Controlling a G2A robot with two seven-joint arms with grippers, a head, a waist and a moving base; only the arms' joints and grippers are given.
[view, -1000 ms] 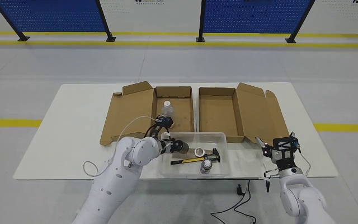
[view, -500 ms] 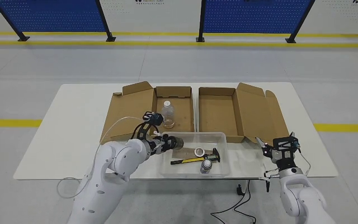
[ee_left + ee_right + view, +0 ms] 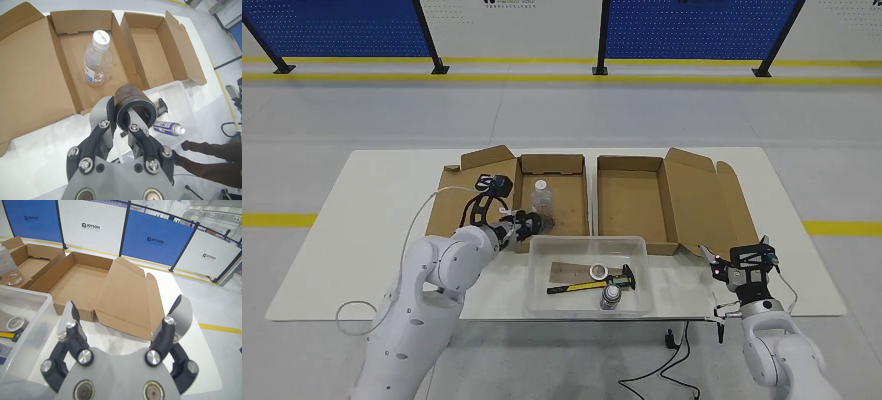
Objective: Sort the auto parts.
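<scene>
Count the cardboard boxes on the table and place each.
2. One cardboard box holds a clear bottle; the second cardboard box sits beside it. Both lie beyond the plastic bin.

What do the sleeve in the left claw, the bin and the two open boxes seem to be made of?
Sleeve: dark metal, probably steel; dull sheen, a machined groove, what look like ball rows inside the bore. Bin: clear plastic; see-through walls, glossy rim. Left box and right box: brown cardboard, likely corrugated; matte, with creased flaps.
</scene>
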